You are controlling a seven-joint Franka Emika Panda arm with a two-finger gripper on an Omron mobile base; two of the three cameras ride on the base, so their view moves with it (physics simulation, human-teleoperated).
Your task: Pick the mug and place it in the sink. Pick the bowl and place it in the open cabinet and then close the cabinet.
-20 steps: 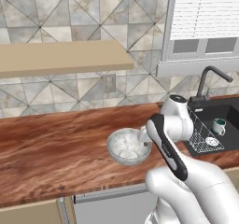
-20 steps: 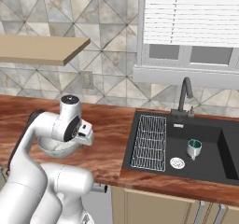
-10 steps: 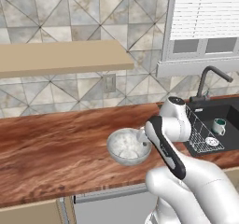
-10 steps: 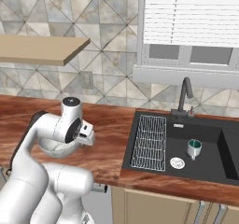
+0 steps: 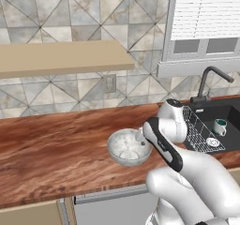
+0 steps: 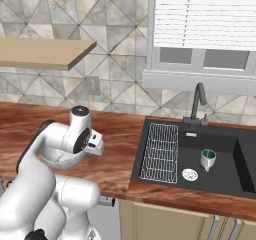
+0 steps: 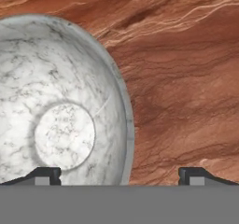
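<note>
With jaws spread wide astride the rim of the bowl [image 7: 60,111], the gripper [image 7: 119,175] is seen lowered slightly closer than a second ago, a grasp being judged imminent; the mug [image 6: 207,159] already stands in the sink [image 6: 225,176] beyond.

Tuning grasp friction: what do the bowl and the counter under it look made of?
Bowl: looks like polished marble or stone-look ceramic, given the grey veins on white and smooth interior. Counter: reddish-brown wood, likely varnished, given the flowing grain streaks. Rendered, so both are guesses.
</note>
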